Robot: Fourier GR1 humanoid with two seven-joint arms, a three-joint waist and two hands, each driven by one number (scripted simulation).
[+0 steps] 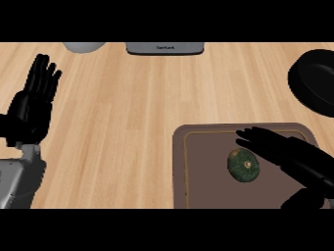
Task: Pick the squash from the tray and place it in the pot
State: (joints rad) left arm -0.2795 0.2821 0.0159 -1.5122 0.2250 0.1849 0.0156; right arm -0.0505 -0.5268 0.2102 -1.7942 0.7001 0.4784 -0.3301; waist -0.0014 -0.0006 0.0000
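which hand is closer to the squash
Right. The right hand hovers over the tray, fingers open, just right of the squash. The left hand rests far left.

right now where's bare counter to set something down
The wide wood stretch between the left hand and the tray is bare, up to the grey objects at the far edge. It is crowded at right: right hand over the squash, pot beyond.

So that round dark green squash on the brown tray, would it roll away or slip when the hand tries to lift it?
The round dark green squash looks rounded, so it could probably roll on the flat brown tray if nudged. Its skin looks smooth, so it might slip. It appears stiff, unlikely to squash. The right hand, fingers straight, is beside it.
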